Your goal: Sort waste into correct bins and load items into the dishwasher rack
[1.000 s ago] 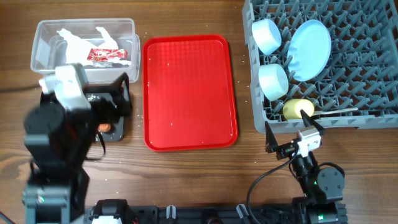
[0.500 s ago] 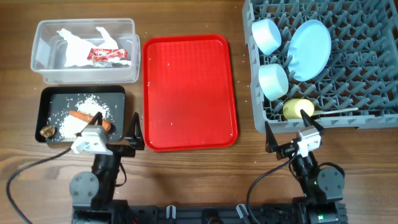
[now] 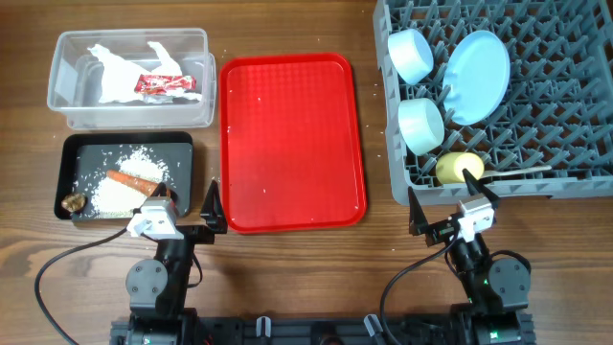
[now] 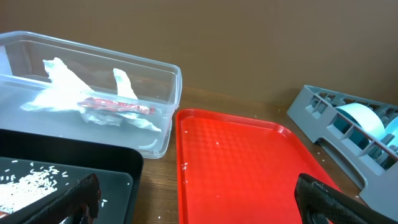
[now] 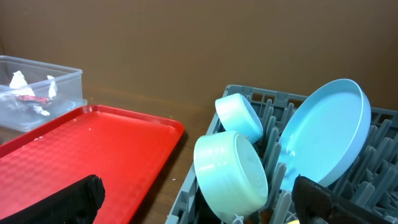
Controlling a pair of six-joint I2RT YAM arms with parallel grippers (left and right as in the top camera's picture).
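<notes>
The clear tub [image 3: 67, 57] holds the crumpled white napkin [image 3: 113, 69] and the red-and-white wrapper [image 3: 165, 84]. The black tray [image 3: 77, 153] holds rice [image 3: 117, 195], the orange stick [image 3: 132, 179] and a brown scrap [image 3: 73, 202]. The grey rack [image 3: 565, 115] holds the blue plate [image 3: 479, 75], two bowls [image 3: 412, 55] [image 3: 421, 125], the yellow cup [image 3: 456, 168] and the spoon [image 3: 522, 173]. My left gripper [image 3: 184, 206] [image 4: 199, 205] is open and empty at the front edge, between the black tray and the red tray. My right gripper [image 3: 450, 206] [image 5: 199, 205] is open and empty in front of the rack.
The red serving tray [image 3: 292, 144] lies in the middle with a few rice grains on it. A few grains lie on the wood beside it. The rack's near wall [image 5: 205, 186] is close ahead of my right gripper.
My left arm has pulled back from over the black tray to the front edge and shifted slightly right, uncovering the tray's contents. The right arm has not moved.
</notes>
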